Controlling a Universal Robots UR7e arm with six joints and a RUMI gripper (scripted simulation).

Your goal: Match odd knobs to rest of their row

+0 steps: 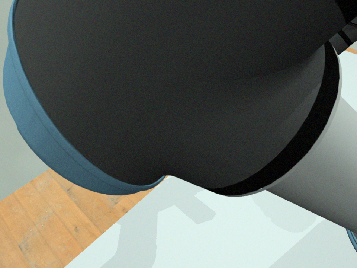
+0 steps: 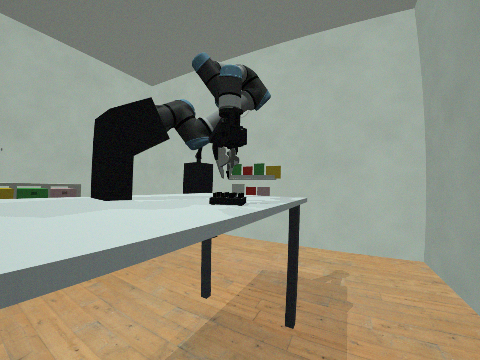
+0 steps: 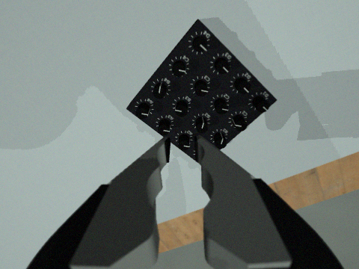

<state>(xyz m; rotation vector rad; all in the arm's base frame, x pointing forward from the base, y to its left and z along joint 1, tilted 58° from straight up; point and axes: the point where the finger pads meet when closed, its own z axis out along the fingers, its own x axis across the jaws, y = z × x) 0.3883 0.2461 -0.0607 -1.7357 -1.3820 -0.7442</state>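
The black knob box (image 2: pixel 227 201) (image 3: pixel 191 101) lies on the white table, turned like a diamond in the wrist view. Row D's knobs all point toward the lower right there. Row C's lines run roughly right. In row B, knob B3 (image 3: pixel 182 107) points left, while B4 (image 3: pixel 160 90), B2 (image 3: pixel 202 124) and B1 (image 3: pixel 220 138) have near-vertical lines. Knobs A4 (image 3: pixel 144 108), A3 (image 3: pixel 164 125) and A2 (image 3: pixel 184 140) point roughly right; A1 is hidden behind a finger. My gripper (image 2: pixel 226 177) (image 3: pixel 182 138) hangs above the box, its fingers a narrow gap apart with nothing between them.
The table edge (image 2: pixel 155 248) runs near the box, with wooden floor (image 3: pixel 314 179) beyond. A black arm mount (image 2: pixel 112 162) stands on the table. A shelf (image 2: pixel 252 177) with coloured boxes is behind. The arm (image 1: pixel 161 95) fills most of the top view and hides the box.
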